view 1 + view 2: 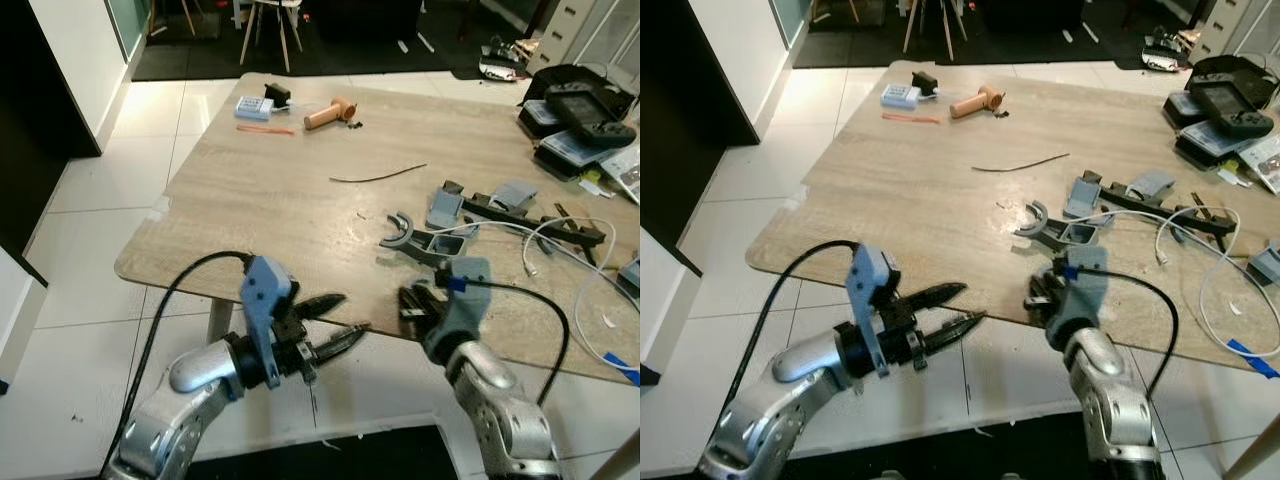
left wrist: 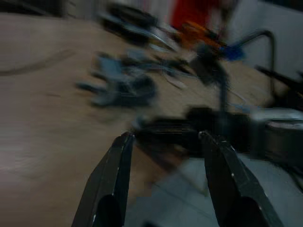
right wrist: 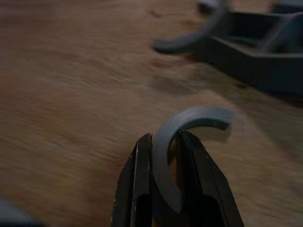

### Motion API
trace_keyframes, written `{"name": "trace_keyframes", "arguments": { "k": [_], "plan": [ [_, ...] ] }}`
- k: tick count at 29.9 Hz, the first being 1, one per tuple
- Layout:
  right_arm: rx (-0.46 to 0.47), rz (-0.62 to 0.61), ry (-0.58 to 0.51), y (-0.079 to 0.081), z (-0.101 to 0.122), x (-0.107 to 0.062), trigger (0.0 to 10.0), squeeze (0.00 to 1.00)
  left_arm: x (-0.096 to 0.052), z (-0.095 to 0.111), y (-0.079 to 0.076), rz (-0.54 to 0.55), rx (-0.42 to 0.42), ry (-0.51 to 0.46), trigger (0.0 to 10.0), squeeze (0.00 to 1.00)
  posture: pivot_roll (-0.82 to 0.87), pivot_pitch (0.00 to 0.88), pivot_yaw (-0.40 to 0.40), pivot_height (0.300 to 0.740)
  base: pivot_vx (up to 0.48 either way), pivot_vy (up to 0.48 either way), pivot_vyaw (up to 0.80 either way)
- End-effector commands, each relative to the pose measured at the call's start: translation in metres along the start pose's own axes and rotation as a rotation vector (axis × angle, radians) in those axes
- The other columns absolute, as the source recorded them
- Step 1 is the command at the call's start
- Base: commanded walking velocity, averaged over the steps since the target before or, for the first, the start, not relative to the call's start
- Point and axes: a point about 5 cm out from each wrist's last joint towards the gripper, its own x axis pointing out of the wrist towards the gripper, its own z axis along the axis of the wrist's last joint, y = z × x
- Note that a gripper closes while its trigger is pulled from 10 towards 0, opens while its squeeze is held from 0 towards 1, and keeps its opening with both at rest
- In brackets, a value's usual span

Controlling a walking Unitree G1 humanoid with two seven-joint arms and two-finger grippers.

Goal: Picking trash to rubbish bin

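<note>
The right gripper [image 3: 165, 156] is pinching a grey ring piece [image 3: 189, 124]. The piece is curved like the letter C. One end sits tight between the two black fingers [image 3: 139, 175], and the rest curls out past the tips. It hangs just above the table [image 1: 260, 200], near the front edge.

Just ahead of the right gripper lies a bigger grey part [image 1: 425, 238] with a curved arm of its own. Past that part are more grey parts [image 1: 500, 200] and a white cable [image 1: 560, 250] that loops off to the gripper's right. A thin dark wire [image 1: 378, 177] lies farther ahead, in the middle of the table.

The left gripper [image 1: 335, 322] is beside the right one, at the table's front edge, over the white floor [image 1: 110, 220]. Its two fingers are spread apart and hold nothing. They point toward the right gripper.

Far ahead of the left gripper, at the back of the table, sit a small blue box [image 1: 254, 108], an orange strip [image 1: 265, 129] and a tan tube [image 1: 330, 114].

The left wrist view is blurry.
</note>
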Motion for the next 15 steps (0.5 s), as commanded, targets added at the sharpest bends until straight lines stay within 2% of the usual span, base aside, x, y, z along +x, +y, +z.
{"name": "trace_keyframes", "arguments": {
  "k": [1, 2, 4, 7, 8, 9, 10, 11, 12, 14, 15],
  "plan": [
    [0.035, 0.091, -0.066, 0.012, 0.009, -0.002, 0.0, 0.0, -0.004, 0.0, 0.018, 0.157, 0.002, -0.027, 10.0, 0.0, -0.08, 0.14, -0.002, 0.74, 0.0, 0.0, 0.0],
    [0.028, 0.127, -0.097, 0.017, 0.015, -0.001, 0.0, 0.0, -0.005, 0.001, 0.024, 0.208, 0.0, -0.033, 10.0, 0.0, -0.08, 0.136, -0.004, 0.74, 0.0, 0.0, 0.0],
    [0.028, 0.127, -0.097, 0.017, 0.015, -0.001, 0.0, 0.0, -0.005, 0.001, 0.024, 0.208, 0.0, -0.033, 10.0, 0.0, -0.08, 0.136, -0.004, 0.74, 0.0, 0.0, 0.0],
    [-0.014, 0.184, -0.147, 0.029, 0.027, 0.001, 0.0, 0.0, -0.009, 0.006, 0.036, 0.31, 0.022, -0.061, 10.0, 0.0, -0.08, 0.119, -0.012, 0.74, 0.0, 0.0, 0.0],
    [-0.014, 0.184, -0.147, 0.029, 0.027, 0.001, 0.0, 0.0, -0.009, 0.006, 0.036, 0.31, 0.022, -0.061, 10.0, 0.0, -0.08, 0.119, -0.012, 0.74, 0.0, 0.0, 0.0],
    [-0.073, 0.188, -0.163, 0.033, 0.03, 0.002, 6.5, 0.0, -0.012, 0.006, 0.043, 0.383, 0.032, -0.059, 10.0, 0.0, -0.08, 0.11, -0.02, 0.74, 0.0, 0.0, 0.0],
    [-0.14, 0.186, -0.173, 0.036, 0.031, 0.004, 10.0, 0.0, -0.015, 0.003, 0.052, 0.474, 0.067, -0.029, 10.0, 0.0, -0.08, 0.102, -0.029, 0.74, 0.0, 0.0, 0.0],
    [-0.183, 0.181, -0.175, 0.036, 0.031, 0.006, 10.0, 0.0, -0.018, -0.002, 0.059, 0.547, 0.079, 0.01, 10.0, 0.0, -0.08, 0.099, -0.035, 0.74, 0.0, 0.0, 0.0],
    [-0.183, 0.181, -0.175, 0.036, 0.031, 0.006, 10.0, 0.0, -0.018, -0.002, 0.059, 0.547, 0.079, 0.01, 10.0, 0.0, -0.08, 0.099, -0.035, 0.74, 0.0, 0.0, 0.0],
    [-0.244, 0.18, -0.178, 0.036, 0.029, 0.009, 10.0, 0.0, -0.024, -0.008, 0.069, 0.659, 0.119, 0.048, 10.0, 0.0, -0.08, 0.095, -0.044, 0.74, 0.0, 0.0, 0.0],
    [-0.3, 0.174, -0.195, 0.036, 0.032, 0.011, 10.0, 0.0, -0.026, -0.009, 0.072, 0.707, 0.144, 0.058, 10.0, 0.0, -0.08, 0.093, -0.053, 0.74, 0.0, 0.0, 0.0]
  ]
}}
